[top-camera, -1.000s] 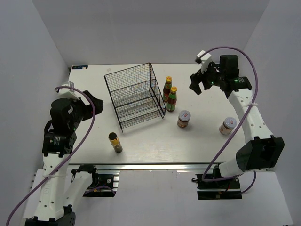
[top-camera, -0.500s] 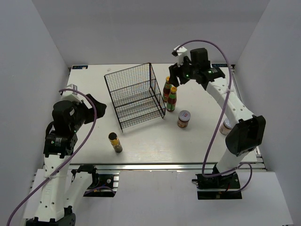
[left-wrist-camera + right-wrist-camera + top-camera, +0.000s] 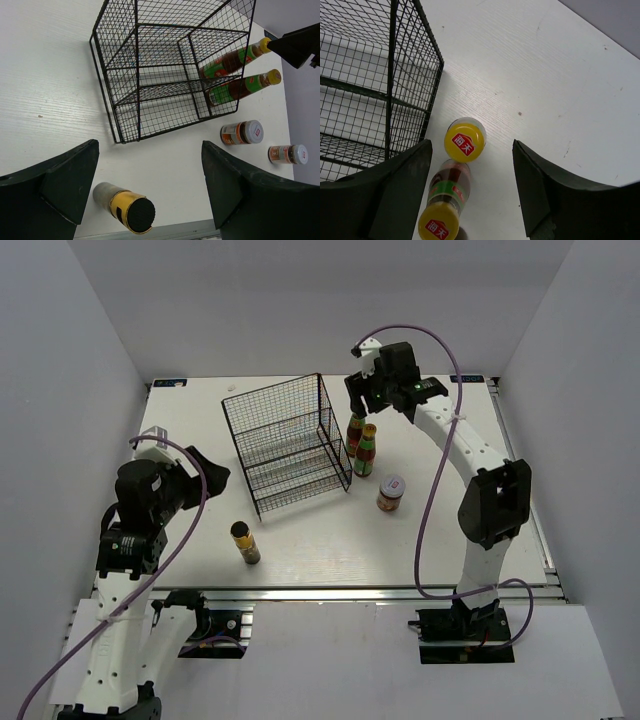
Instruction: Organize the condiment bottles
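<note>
Across the middle of the overhead view, bench (image 3: 300, 540): white, carrying everything; all five containers stand on it, none is shelved yet.
Wire rack (image 3: 285, 445): black, tiered, centre-left of the overhead frame, empty.
Right pincer (image 3: 357, 403): upper centre, spread wide and poised over the two sauce bottles. In its wrist view one finger stands on each side of a yellow cap, with a gap both ways.
Left pincer (image 3: 149, 160): lower left of the overhead frame, spread, pinching nothing, looking over the rack.
Rear red-sauce bottle (image 3: 465, 142): upright, just right of the rack's right wall; it is the one between the right fingers.
Front red-sauce bottle (image 3: 366, 452): upright, just below its twin in the frame, nearly touching it.
Dark bottle (image 3: 244, 542): upright, below the rack's lower left corner.
Jar (image 3: 390, 493): below and right of the sauce pair.
Second jar (image 3: 287, 154): lower right of the left wrist view, well apart from the rack; hidden behind the right arm from overhead.
Step in hand: likely taking the rear sauce bottle for the rack.
Doing it well: stay centred on the cap, descend to the neck, keep the left finger off the rack wire, close gently, then lift straight up so the twin stays standing.
</note>
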